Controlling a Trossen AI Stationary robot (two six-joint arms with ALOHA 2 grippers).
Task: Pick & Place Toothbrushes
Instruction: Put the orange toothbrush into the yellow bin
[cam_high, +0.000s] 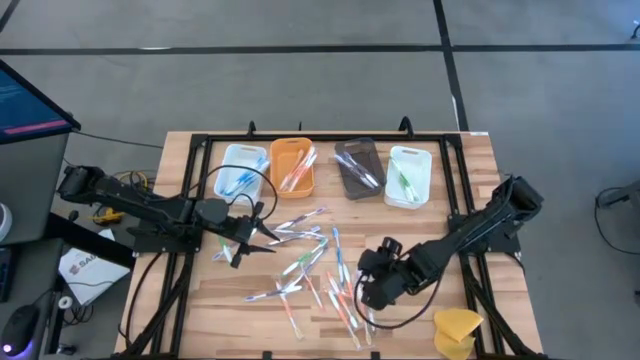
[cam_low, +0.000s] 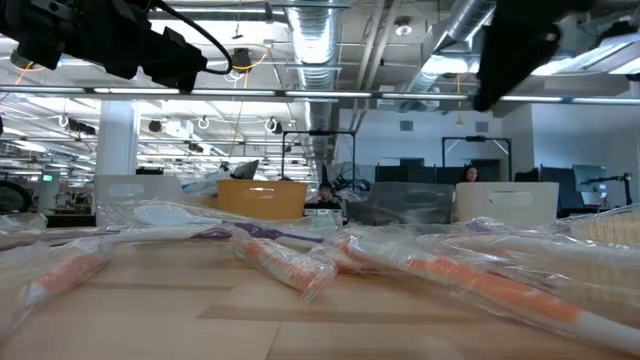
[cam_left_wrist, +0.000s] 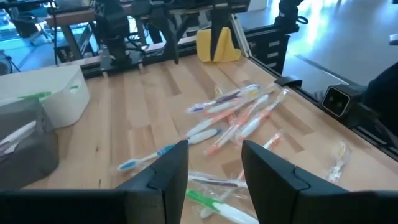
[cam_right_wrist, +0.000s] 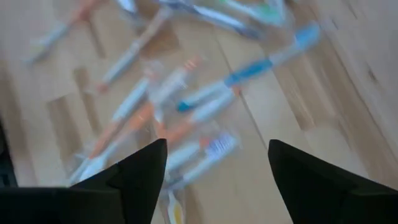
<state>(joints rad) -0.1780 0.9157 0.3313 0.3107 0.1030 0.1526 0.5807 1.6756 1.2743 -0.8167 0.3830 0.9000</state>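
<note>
Several toothbrushes (cam_high: 312, 268) in clear wrappers lie loose on the wooden table's middle, with blue, green, orange-pink or white handles. A few more lie in the four trays at the far side. My left gripper (cam_high: 264, 237) hovers open, nearly level, at the pile's left end; its wrist view (cam_left_wrist: 214, 163) shows nothing between the fingers. My right gripper (cam_high: 368, 290) points steeply down over the pile's right end, open wide (cam_right_wrist: 217, 163), with wrapped toothbrushes (cam_right_wrist: 186, 118) on the table below it and nothing between its fingers.
Four small trays stand in a row at the far side: pale blue (cam_high: 243, 168), orange (cam_high: 292, 165), dark grey (cam_high: 358, 168) and white (cam_high: 408, 175). A yellow sponge-like lump (cam_high: 457, 330) sits at the near right corner. Black rails (cam_high: 200, 150) frame the table.
</note>
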